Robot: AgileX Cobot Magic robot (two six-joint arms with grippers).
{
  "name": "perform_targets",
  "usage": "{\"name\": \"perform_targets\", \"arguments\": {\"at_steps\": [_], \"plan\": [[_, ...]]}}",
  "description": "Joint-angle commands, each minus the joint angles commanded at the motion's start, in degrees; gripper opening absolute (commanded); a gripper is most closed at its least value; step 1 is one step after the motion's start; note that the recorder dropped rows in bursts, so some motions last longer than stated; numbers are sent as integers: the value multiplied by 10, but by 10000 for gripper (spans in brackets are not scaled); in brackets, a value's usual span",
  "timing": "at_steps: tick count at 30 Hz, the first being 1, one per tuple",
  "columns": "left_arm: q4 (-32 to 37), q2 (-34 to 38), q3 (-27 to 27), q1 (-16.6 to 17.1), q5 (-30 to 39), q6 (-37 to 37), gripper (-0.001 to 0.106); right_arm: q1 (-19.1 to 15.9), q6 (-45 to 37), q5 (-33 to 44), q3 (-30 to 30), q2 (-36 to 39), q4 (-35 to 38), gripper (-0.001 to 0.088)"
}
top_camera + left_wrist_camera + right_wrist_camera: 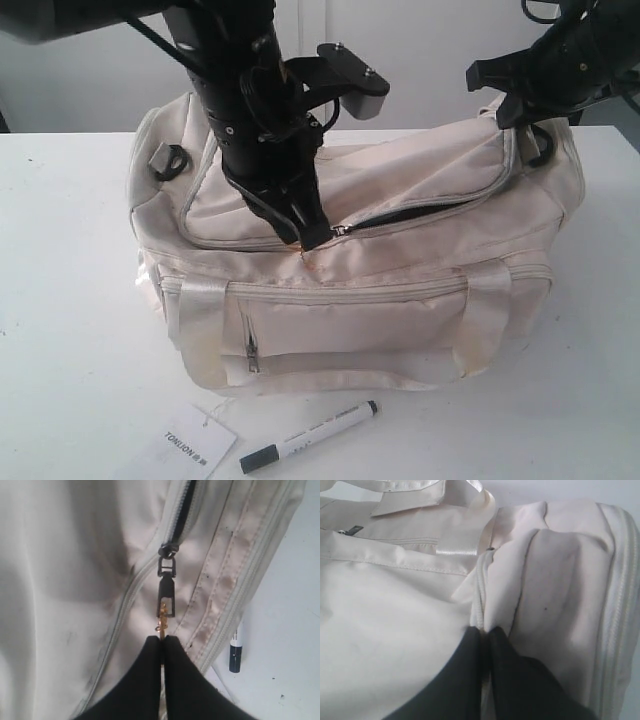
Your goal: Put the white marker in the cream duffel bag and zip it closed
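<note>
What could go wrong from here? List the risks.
The left gripper pinches only the thin gold ring pull; it could slip out. The white marker lies outside the cream duffel bag; zipping now would shut it out. The right gripper holds just a fold of fabric; the bag may drag.

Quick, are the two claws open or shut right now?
Left claw: closed, pinching the gold zipper pull.
Right claw: closed, pinching fabric of the cream duffel bag.

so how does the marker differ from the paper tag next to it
The white marker is a slim barrel with a dark cap; the paper tag is a flat square card. The marker's print is small, the tag's bolder. Both are white and lie on the table before the cream duffel bag.
</note>
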Motion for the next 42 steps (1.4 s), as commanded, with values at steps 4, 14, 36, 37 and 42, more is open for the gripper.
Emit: {"name": "perform_targets", "arguments": {"at_steps": [4, 14, 36, 37, 42], "plan": [[3, -9, 10, 0, 0, 0, 0, 0, 0, 0, 0, 0, 0, 0], [14, -31, 38, 20, 0, 0, 0, 0, 0, 0, 0, 0, -4, 0], [12, -62, 88, 87, 0, 6, 0, 0, 0, 0, 0, 0, -14, 0], [9, -62, 92, 87, 0, 6, 0, 0, 0, -2, 0, 0, -12, 0], [-24, -62, 92, 87, 0, 6, 0, 0, 35, -5, 0, 0, -11, 26]]}}
